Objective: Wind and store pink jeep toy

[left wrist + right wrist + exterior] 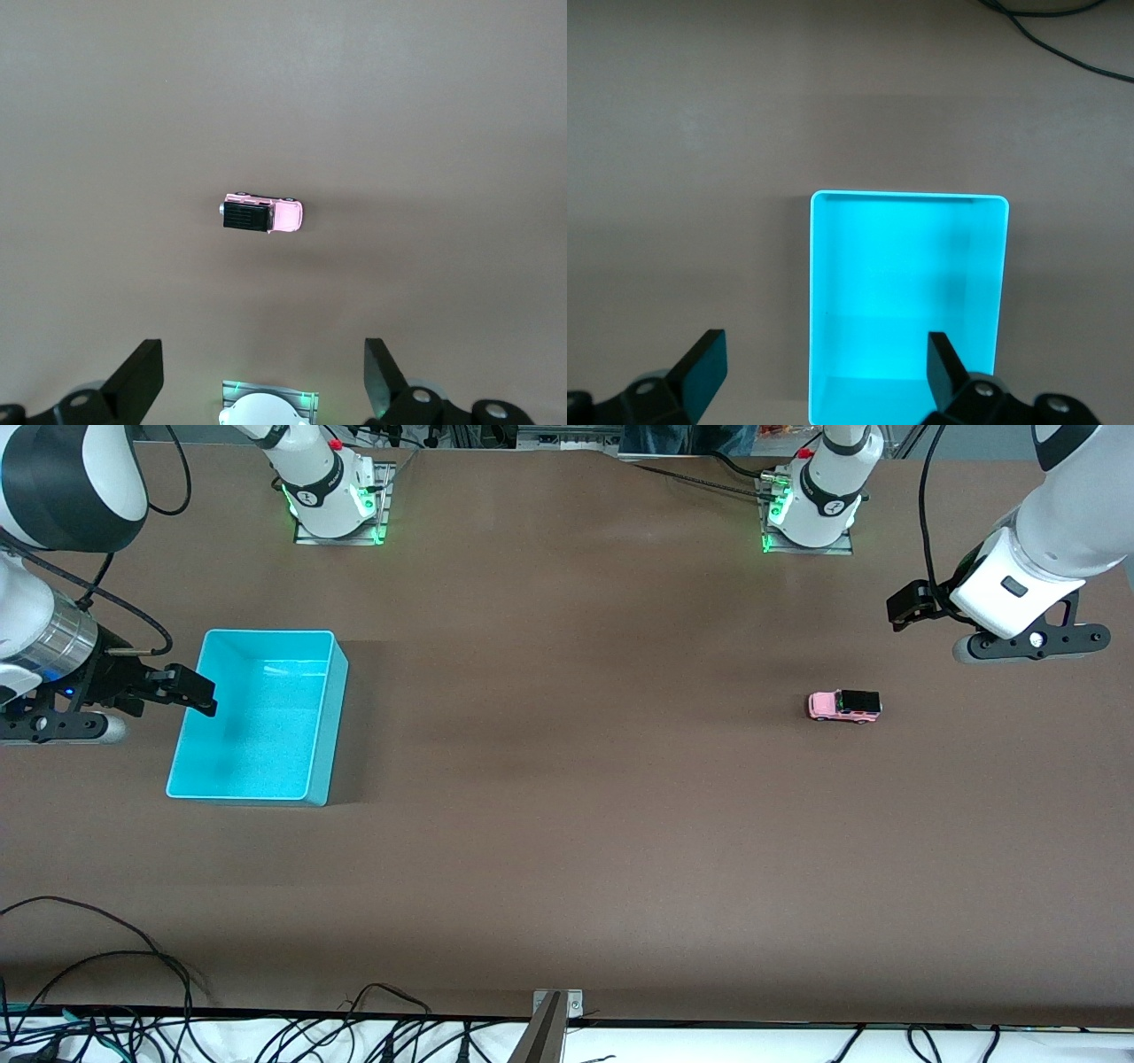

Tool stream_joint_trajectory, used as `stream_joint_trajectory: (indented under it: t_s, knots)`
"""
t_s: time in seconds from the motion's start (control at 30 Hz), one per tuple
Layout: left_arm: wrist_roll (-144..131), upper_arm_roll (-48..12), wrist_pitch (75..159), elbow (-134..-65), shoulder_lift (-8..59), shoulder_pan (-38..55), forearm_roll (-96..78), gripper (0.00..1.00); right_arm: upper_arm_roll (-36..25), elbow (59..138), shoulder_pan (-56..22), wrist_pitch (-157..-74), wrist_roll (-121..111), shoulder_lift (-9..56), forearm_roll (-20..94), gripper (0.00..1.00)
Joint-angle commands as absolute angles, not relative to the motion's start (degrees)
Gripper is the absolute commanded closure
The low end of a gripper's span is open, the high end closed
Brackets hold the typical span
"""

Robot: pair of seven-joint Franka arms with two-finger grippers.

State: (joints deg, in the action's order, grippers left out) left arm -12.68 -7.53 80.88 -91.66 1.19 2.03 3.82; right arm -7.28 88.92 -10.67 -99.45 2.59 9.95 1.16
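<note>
Front view: pink jeep toy (844, 706) sits on bare table toward the left arm's end, well apart from the turquoise bin (258, 717). Left gripper (264, 379) hangs above it, jaws spread; right gripper (822, 376) spread over the bin — empty. Risk: tiny car rolls or skids if pinched off-centre.

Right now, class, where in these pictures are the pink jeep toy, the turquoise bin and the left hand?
pink jeep toy (844, 706): front view, on its body where pink meets the black roof.
turquoise bin (332, 717): front view, on its side wall.
left hand (264, 372): left wrist view, midway between its open fingertips.
</note>
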Motion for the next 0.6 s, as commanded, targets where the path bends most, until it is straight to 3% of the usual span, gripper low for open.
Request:
stream_joint_trajectory:
  t_s: [0.0,0.4,0.57]
  knots:
    - [-12.04,-8.00,80.60,-92.28,0.18,1.93,4.22,0.00,-7.21,88.51,-10.81,-99.23,2.81,9.84,0.53,0.00]
    - [-12.04,-7.82,80.86,-92.29,0.53,1.41,4.22,0.00,-7.21,88.51,-10.90,-99.05,2.81,9.84,0.62,0.00]
    - [-11.87,-7.82,81.38,-92.11,0.79,-3.06,1.59,0.00,-7.12,88.51,-10.90,-99.05,2.81,9.76,0.53,0.00]
